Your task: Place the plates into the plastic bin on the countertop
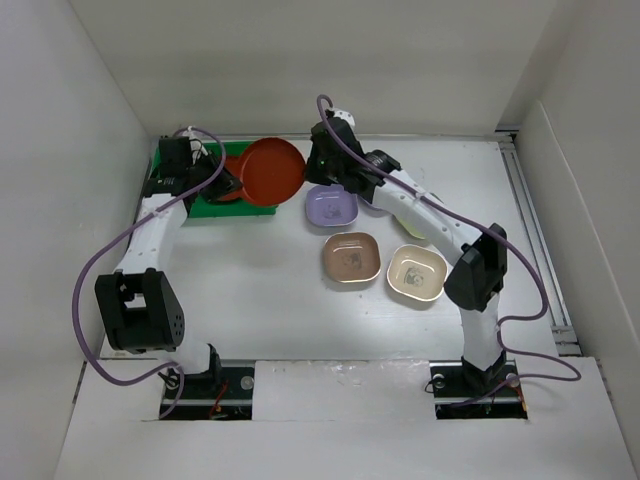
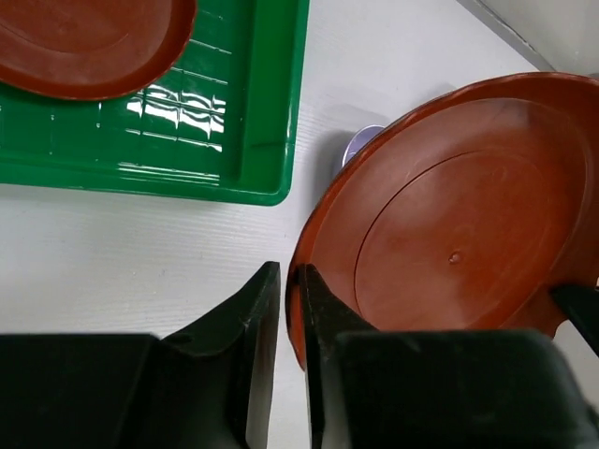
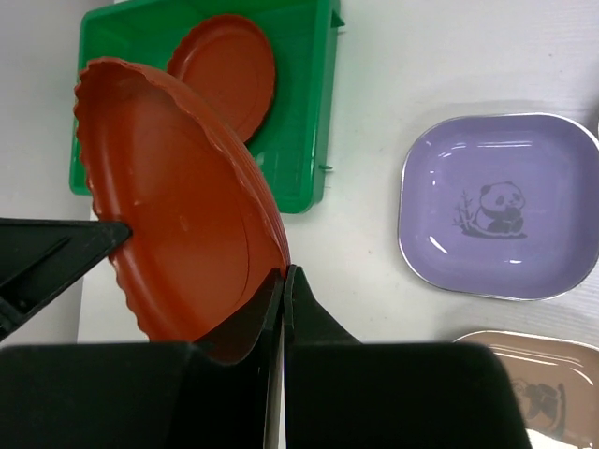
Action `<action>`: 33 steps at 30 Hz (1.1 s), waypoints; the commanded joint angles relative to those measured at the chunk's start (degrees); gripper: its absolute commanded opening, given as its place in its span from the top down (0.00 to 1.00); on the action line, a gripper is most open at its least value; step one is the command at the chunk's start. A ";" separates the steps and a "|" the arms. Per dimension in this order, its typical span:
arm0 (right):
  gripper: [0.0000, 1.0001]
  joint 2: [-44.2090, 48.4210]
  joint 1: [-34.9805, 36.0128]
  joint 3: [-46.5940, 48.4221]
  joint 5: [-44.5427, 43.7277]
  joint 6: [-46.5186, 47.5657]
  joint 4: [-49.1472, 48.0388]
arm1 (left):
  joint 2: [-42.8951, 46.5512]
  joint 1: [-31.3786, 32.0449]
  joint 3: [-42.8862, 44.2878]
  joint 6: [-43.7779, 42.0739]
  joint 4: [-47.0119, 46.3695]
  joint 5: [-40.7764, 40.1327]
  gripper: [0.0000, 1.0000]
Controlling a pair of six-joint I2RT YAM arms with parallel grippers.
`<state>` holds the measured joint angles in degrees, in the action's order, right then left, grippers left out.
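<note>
A round red-brown plate hangs tilted in the air just right of the green plastic bin. My right gripper is shut on its rim. My left gripper straddles the opposite rim, jaws a sliver apart, a thin gap on one side. The second red-brown plate lies in the bin. A lavender panda plate, a tan plate and a cream plate lie on the white countertop.
Another dish, pale green, is partly hidden under my right arm. White walls enclose the countertop on the left, back and right. The bin sits against the back-left corner.
</note>
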<state>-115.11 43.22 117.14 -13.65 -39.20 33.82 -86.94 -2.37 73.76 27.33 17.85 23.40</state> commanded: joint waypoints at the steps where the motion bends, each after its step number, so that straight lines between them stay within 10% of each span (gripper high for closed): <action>1: 1.00 1.47 0.55 0.28 5.21 0.44 -4.12 | 0.80 -0.44 2.27 -0.17 -1.05 -0.82 0.90; 10: 0.99 0.85 0.55 -2.27 8.72 -0.09 -7.45 | 0.80 -0.44 1.04 0.35 -2.64 0.95 1.00; 14: 0.47 1.38 -0.77 -5.95 11.45 -0.09 -10.18 | 2.91 -0.44 -0.01 1.50 -3.70 -0.72 1.00; 18: 0.25 1.91 -2.61 -8.86 10.58 -0.09 -10.71 | 5.10 -0.44 -0.54 3.60 -4.93 -4.67 1.00; 33: 0.15 21.48 -9.73 -31.35 7.84 1.66 -13.87 | -22.19 -4.04 24.30 8.09 6.23 -23.22 1.00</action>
<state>-101.38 35.68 87.92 -6.11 -39.16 23.90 -104.16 -5.65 92.47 34.87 22.00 4.47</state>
